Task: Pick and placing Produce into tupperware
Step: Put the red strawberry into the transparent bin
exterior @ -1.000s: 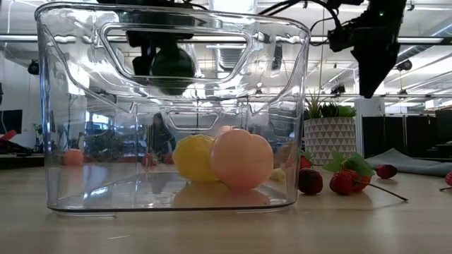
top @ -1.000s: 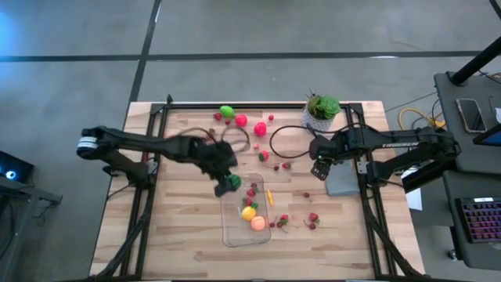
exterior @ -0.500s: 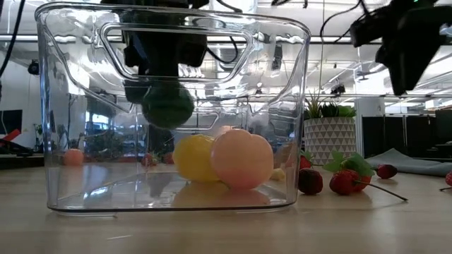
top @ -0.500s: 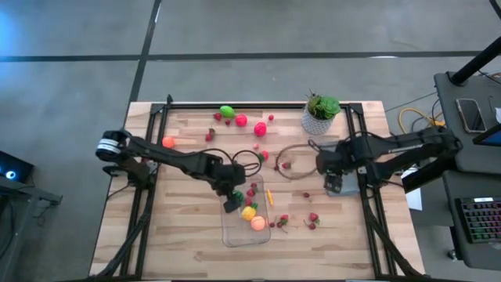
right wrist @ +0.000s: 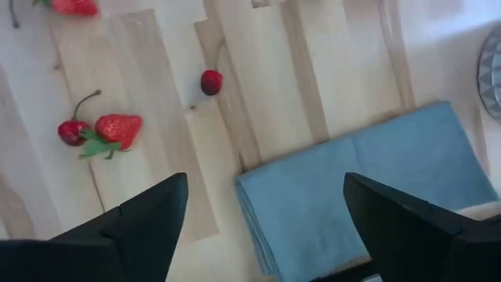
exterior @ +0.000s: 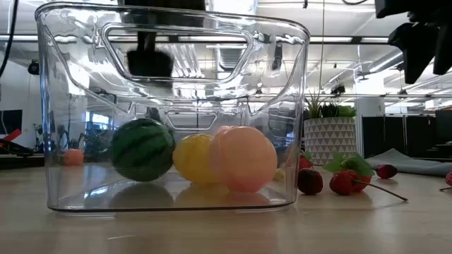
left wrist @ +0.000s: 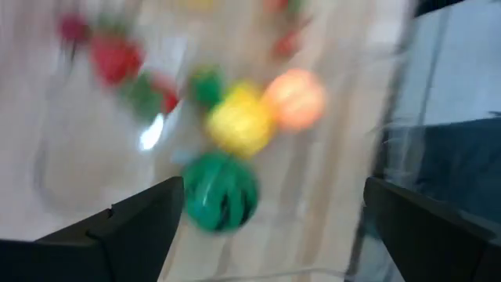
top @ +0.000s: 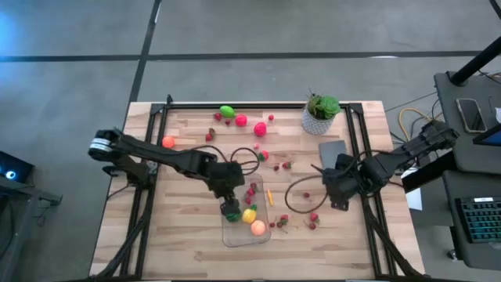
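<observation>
Wooden table point(top: 180, 227): both tools, left point(top: 228, 196) over tupperware point(top: 235, 231), right point(top: 338, 190), gape empty.

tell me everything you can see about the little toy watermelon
The toy watermelon is a small round ball, dark green with lighter green stripes and a smooth, plastic-looking skin. It rests on the floor of the clear tupperware, at one end of it, right beside a yellow fruit, though contact between them is unclear. An orange-pink fruit sits past that. The left gripper hangs open above it, not touching it.
</observation>
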You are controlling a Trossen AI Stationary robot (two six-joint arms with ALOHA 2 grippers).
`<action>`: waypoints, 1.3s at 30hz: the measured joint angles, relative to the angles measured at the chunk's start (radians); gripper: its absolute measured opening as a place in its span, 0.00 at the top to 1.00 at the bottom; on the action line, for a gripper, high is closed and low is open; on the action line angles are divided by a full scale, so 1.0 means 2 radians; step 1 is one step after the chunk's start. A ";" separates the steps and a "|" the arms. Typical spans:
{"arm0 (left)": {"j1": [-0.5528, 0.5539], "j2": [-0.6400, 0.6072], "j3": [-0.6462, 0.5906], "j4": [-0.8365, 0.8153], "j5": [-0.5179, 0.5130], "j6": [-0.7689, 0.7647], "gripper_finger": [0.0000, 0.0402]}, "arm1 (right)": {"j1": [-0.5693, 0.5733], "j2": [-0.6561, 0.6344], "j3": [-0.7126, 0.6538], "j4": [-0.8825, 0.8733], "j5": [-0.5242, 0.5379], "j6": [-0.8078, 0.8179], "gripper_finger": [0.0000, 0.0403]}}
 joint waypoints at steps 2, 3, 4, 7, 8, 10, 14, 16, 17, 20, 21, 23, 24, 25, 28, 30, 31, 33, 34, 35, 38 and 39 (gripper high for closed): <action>-0.008 -0.028 0.008 0.004 -0.049 0.015 0.05 | 0.020 0.001 -0.007 0.008 0.010 0.002 0.15; -0.014 -0.044 0.011 0.005 -0.077 0.027 0.05 | 0.029 0.001 -0.011 0.010 0.015 0.002 0.15; -0.020 -0.061 0.012 0.005 -0.106 0.044 0.05 | 0.038 0.001 -0.016 0.014 0.020 0.000 0.15; -0.029 -0.111 0.005 -0.005 -0.176 0.065 0.05 | 0.055 0.001 -0.028 0.015 0.017 0.011 0.16; -0.030 -0.129 0.001 -0.012 -0.178 0.044 0.05 | 0.057 0.001 -0.028 0.015 0.016 0.035 0.16; -0.037 -0.161 -0.009 -0.013 -0.173 0.038 0.05 | 0.057 0.004 -0.027 0.020 0.022 0.108 0.17; -0.068 -0.226 -0.034 0.012 -0.163 0.089 0.05 | 0.070 0.004 -0.026 0.088 0.043 0.166 0.18; -0.072 -0.261 -0.059 0.021 -0.167 0.101 0.05 | 0.077 0.009 -0.028 0.131 0.043 0.151 0.18; -0.073 -0.279 -0.073 0.029 -0.170 0.109 0.05 | 0.078 0.015 -0.028 0.143 0.040 0.146 0.18; -0.075 -0.331 -0.125 0.054 -0.170 0.123 0.05 | 0.077 0.040 -0.029 0.149 0.020 0.146 0.18; -0.075 -0.350 -0.143 0.074 -0.167 0.128 0.05 | 0.077 0.050 -0.029 0.148 0.013 0.147 0.18; -0.075 -0.382 -0.177 0.105 -0.168 0.131 0.05 | 0.078 0.071 -0.029 0.150 -0.003 0.144 0.18; -0.075 -0.398 -0.193 0.120 -0.168 0.128 0.05 | 0.078 0.082 -0.029 0.152 -0.013 0.141 0.18; -0.074 -0.411 -0.207 0.132 -0.168 0.127 0.05 | 0.078 0.093 -0.029 0.154 -0.022 0.139 0.18; -0.075 -0.442 -0.242 0.151 -0.164 0.115 0.05 | 0.078 0.126 -0.029 0.169 -0.048 0.135 0.18; -0.075 -0.458 -0.257 0.158 -0.165 0.109 0.05 | 0.078 0.147 -0.029 0.179 -0.061 0.144 0.18; -0.075 -0.464 -0.264 0.162 -0.165 0.104 0.05 | 0.079 0.155 -0.029 0.185 -0.063 0.152 0.18; -0.075 -0.472 -0.273 0.159 -0.165 0.098 0.05 | 0.079 0.170 -0.027 0.192 -0.067 0.173 0.18; -0.075 -0.474 -0.275 0.158 -0.165 0.096 0.05 | 0.078 0.175 -0.027 0.197 -0.069 0.186 0.18; -0.075 -0.474 -0.276 0.158 -0.165 0.092 0.05 | 0.076 0.180 -0.027 0.202 -0.072 0.200 0.18; -0.074 -0.477 -0.278 0.159 -0.165 0.091 0.05 | 0.068 0.190 -0.026 0.204 -0.088 0.256 0.18; -0.074 -0.476 -0.278 0.160 -0.165 0.091 0.05 | 0.065 0.192 -0.026 0.204 -0.094 0.278 0.18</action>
